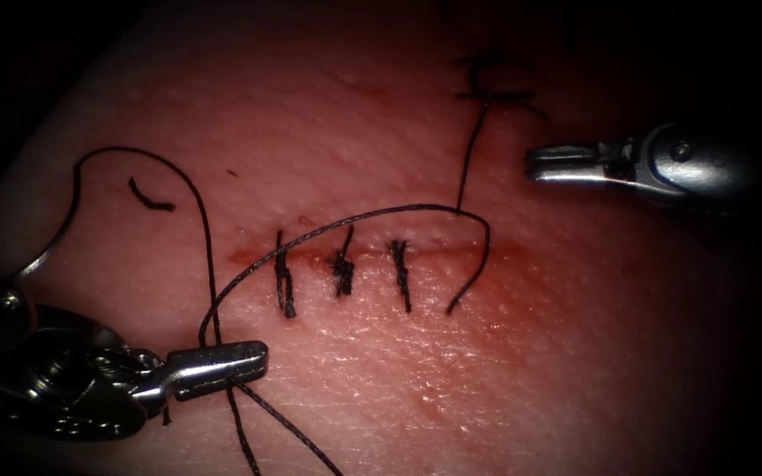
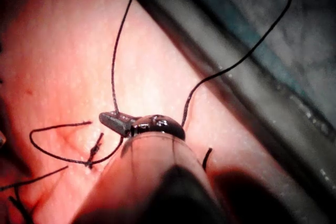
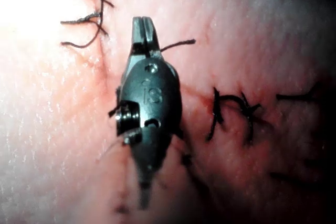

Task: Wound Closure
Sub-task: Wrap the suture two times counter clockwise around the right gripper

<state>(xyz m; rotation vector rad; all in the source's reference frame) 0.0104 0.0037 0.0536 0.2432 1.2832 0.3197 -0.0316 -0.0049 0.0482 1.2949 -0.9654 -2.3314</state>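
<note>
The cut [image 1: 451, 256] runs across the tissue [image 1: 575, 353] with three dark stitches [image 1: 343, 269] along it. My left tool [image 1: 222, 361] lies below the cut's left end, jaws shut on the thread [image 1: 372, 211]. From there the thread arcs over the stitches and enters the tissue right of the third one. The curved needle [image 1: 50, 238] lies free at the far left, outside the tissue, by the left tool's wrist. My right tool [image 1: 541, 163] hovers above the cut's right end, shut and holding nothing. The left wrist view shows the left tool [image 2: 111, 120] clamping the thread [image 2: 113, 61].
A knotted stitch [image 1: 487, 79] sits higher on the tissue, its tail running down toward the cut. A short cut end of thread [image 1: 150, 199] lies at the upper left. Red fluid [image 1: 504, 330] stains the tissue near the cut's right end. More thread [image 1: 288, 427] trails below the left tool.
</note>
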